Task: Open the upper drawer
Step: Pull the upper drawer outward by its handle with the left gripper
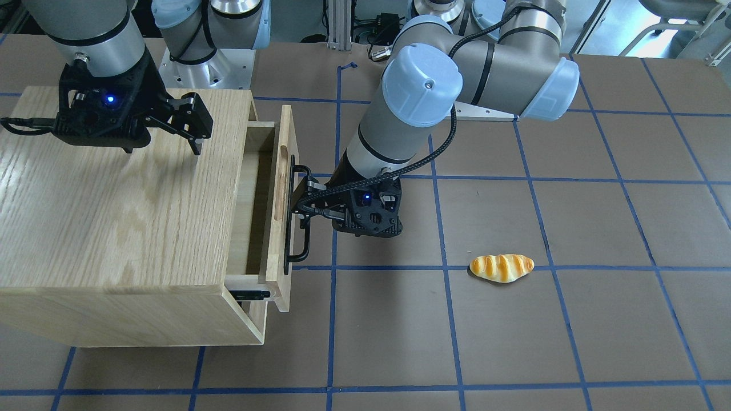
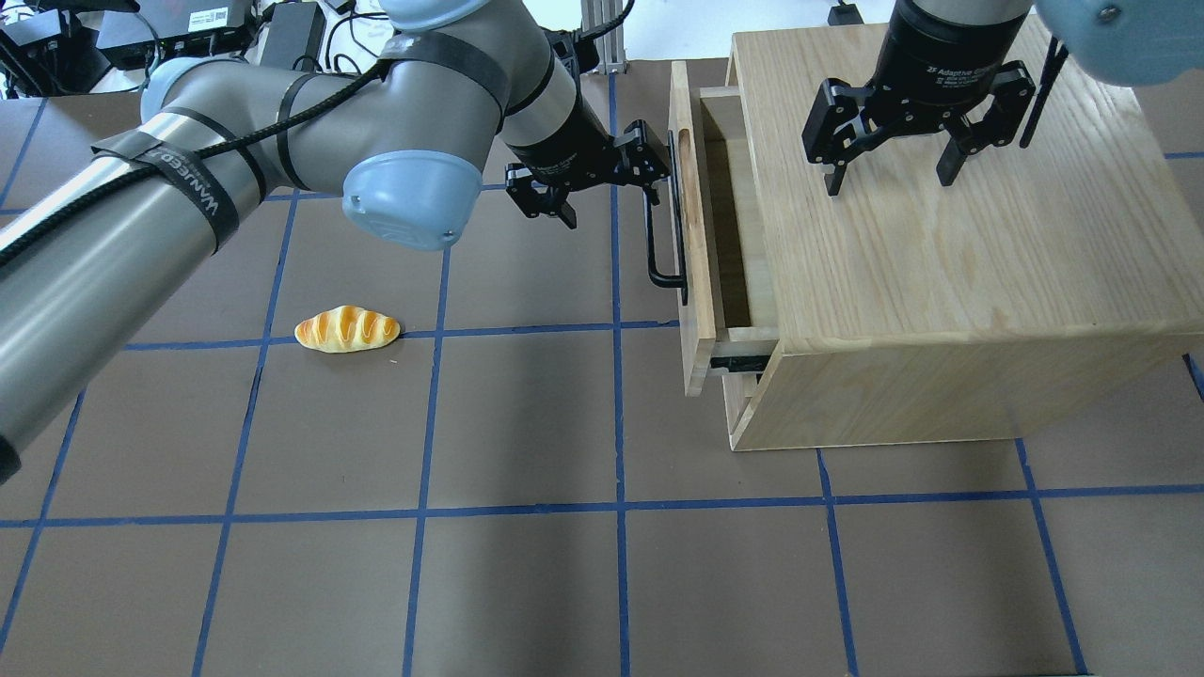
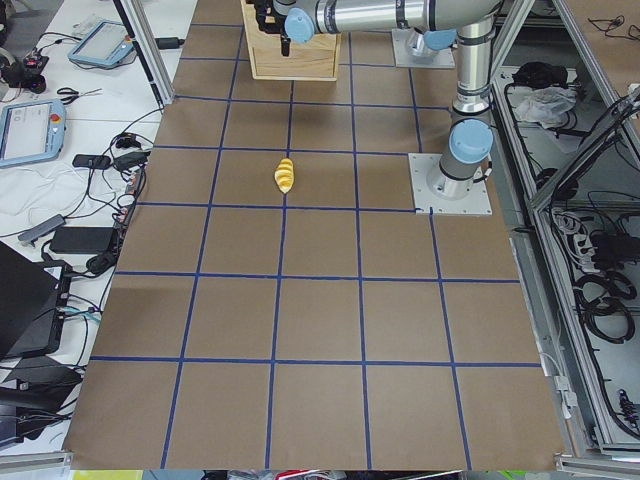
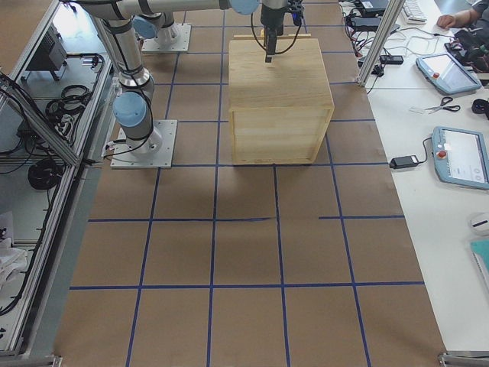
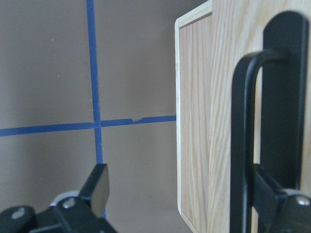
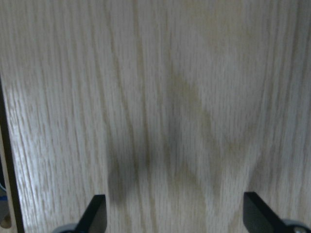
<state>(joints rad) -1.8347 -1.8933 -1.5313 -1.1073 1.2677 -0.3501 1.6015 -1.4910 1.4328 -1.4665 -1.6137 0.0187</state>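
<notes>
The upper drawer (image 2: pixel 693 244) is light oak and stands partly pulled out of the oak cabinet (image 2: pixel 950 282), with its inside showing. Its long black bar handle (image 2: pixel 661 246) faces the table's middle. My left gripper (image 2: pixel 611 196) is open, with one finger between the handle and the drawer front and the other outside. The left wrist view shows that handle (image 5: pixel 243 145) against the front panel (image 5: pixel 201 121). In the front-facing view the left gripper (image 1: pixel 322 212) is at the handle (image 1: pixel 293 237). My right gripper (image 2: pixel 891 179) is open and empty over the cabinet top (image 6: pixel 170 97).
A toy bread roll (image 2: pixel 346 329) lies on the brown table left of the drawer, but right of it in the front-facing view (image 1: pixel 501 267). The cabinet (image 1: pixel 114 217) fills the table's right side. Blue tape lines grid the table.
</notes>
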